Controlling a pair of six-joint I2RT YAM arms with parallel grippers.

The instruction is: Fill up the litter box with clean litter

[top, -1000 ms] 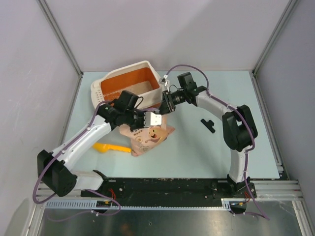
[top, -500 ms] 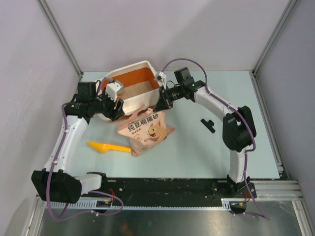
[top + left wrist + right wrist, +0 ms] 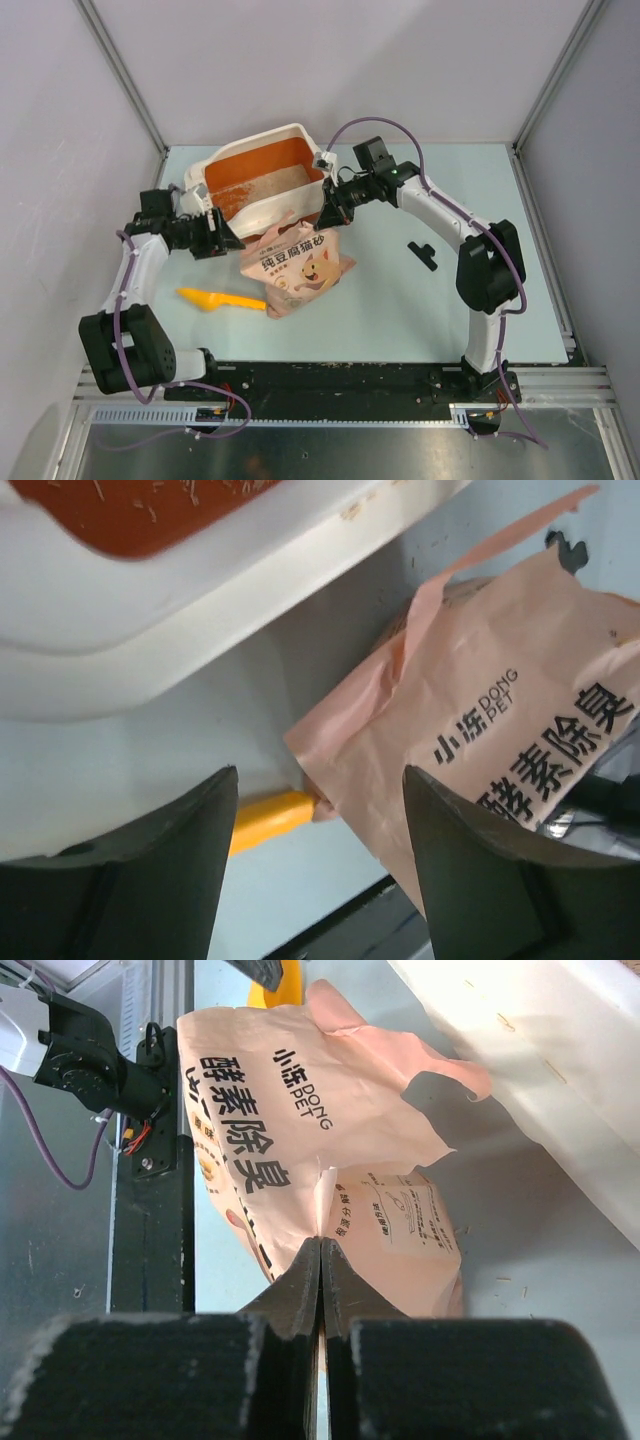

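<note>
A: Where does it stand?
B: The litter box (image 3: 262,208) sits at ten o'clock on the table (image 3: 430,300), holding a thin patch of litter (image 3: 278,183). Your right gripper (image 3: 320,1244) pinches one fold of the bag (image 3: 300,262) at the box's five o'clock. The left gripper (image 3: 320,780) hangs spread and empty.
A: The risk?
B: Lift on that fold alone and it may tear or slip, spilling outside.

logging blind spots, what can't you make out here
Bag contents: all views, opaque.
Scoop bowl: left wrist, behind finger.
Box floor: left wrist, cut by top edge.
Black part: top view, too small.
</note>
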